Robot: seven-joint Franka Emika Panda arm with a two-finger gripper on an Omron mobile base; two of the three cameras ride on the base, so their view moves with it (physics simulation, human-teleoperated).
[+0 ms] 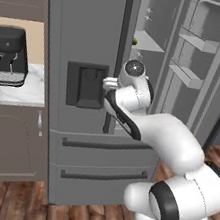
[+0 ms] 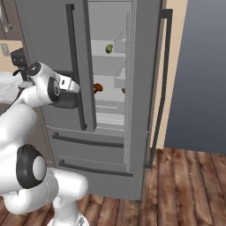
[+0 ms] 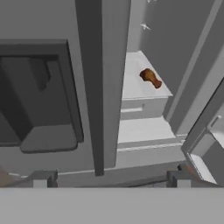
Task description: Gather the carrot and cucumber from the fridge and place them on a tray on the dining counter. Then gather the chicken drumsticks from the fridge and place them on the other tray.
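The grey fridge (image 1: 93, 38) takes up most of the left base view, its left door shut and its right door (image 1: 212, 58) swung open toward the upper right of that frame. In the right base view the open compartment sits in the upper middle, with pale shelves (image 2: 108, 99) stacked inside. The robot arm (image 1: 174, 163) rises from the lower right of the left base view and bends up to the middle of the frame, ending just in front of the shut door. On that door, left of centre, is the dark water dispenser (image 1: 85, 85). A marble counter (image 1: 14, 91) lies at the left edge of the left base view, with a black coffee machine (image 1: 8, 54) standing on it. Wooden floor (image 2: 185, 185) fills the lower right of the right base view.

The gripper (image 3: 109, 178) stands wide open and empty at the bottom of the hand view, facing the edge of the shut door. A brown chicken drumstick (image 3: 150, 78) lies on a shelf in the upper right of the hand view, well apart from the fingertips. A small green item (image 2: 108, 48), too small to identify, rests on a higher shelf in the right base view.
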